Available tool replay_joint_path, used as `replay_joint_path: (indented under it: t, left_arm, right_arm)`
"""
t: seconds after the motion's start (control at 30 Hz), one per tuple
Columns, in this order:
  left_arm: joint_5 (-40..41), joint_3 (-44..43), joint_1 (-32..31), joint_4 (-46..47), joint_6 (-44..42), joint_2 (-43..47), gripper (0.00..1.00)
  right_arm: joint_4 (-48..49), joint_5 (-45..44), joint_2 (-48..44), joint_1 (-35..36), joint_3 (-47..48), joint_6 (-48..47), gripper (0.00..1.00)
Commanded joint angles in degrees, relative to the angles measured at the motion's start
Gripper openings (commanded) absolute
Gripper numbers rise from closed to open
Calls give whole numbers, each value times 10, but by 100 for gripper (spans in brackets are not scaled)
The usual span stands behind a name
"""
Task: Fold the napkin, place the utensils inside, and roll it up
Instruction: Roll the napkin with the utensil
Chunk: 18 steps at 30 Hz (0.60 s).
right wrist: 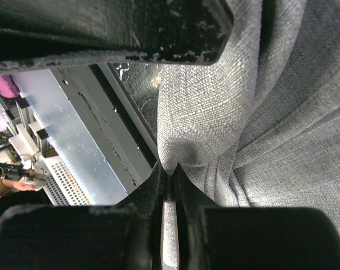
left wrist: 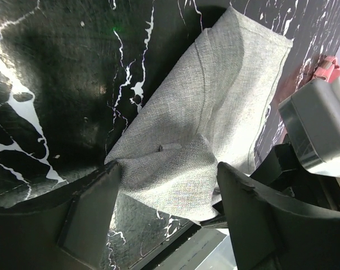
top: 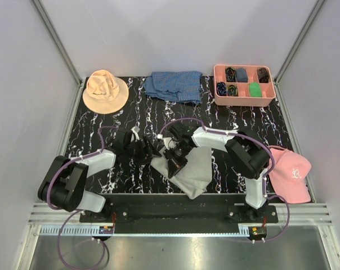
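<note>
The light-grey napkin (top: 195,169) lies bunched and partly folded on the black marbled table, near its front edge. My right gripper (top: 174,162) is shut on a pinched fold of the napkin (right wrist: 260,107), and the cloth runs down between the closed jaws of the right gripper (right wrist: 170,171). My left gripper (top: 152,154) is just left of the napkin and stands open. In the left wrist view a corner of the napkin (left wrist: 215,112) hangs between the spread fingers (left wrist: 94,208) of the left gripper (left wrist: 170,194). The utensils are out of view.
An orange bucket hat (top: 105,90) sits at the back left, a blue checked cloth (top: 174,86) at the back middle, and a pink tray (top: 217,79) of small items at the back right. A pink cap (top: 290,173) lies at the right edge. A metal rail (right wrist: 63,129) runs along the front.
</note>
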State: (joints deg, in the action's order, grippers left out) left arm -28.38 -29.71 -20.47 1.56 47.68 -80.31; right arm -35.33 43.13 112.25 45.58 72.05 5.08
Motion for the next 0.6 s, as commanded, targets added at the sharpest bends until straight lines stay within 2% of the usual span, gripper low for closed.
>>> replay_joint_path:
  t: [0.0,0.13,0.27,0.3,0.37,0.43,0.53,0.57]
  left_arm:
    - [17,9,-12,-1,6,4,73]
    - [20,11,-19,4,7,-4,65]
    - [22,4,-21,4,2,-11,52]
    - [21,3,-20,3,-1,-13,46]
    - [20,-2,-20,3,-3,-19,40]
    - [17,-4,-21,2,-9,-26,30]
    - [9,-9,-21,3,-19,-38,15]
    - [5,-11,-22,2,-21,-40,13]
  right_arm:
    - [-18,30,7,-2,27,-18,8]
    - [-20,17,9,-2,26,-22,7]
    - [-24,-9,10,-2,25,-21,8]
    - [-23,-13,8,-2,25,-18,9]
    - [-24,-26,-3,-2,24,-16,12]
    - [-24,-35,-12,-2,20,-10,17]
    - [-24,-58,-33,-2,15,0,35]
    - [-24,-68,-47,-2,14,6,45]
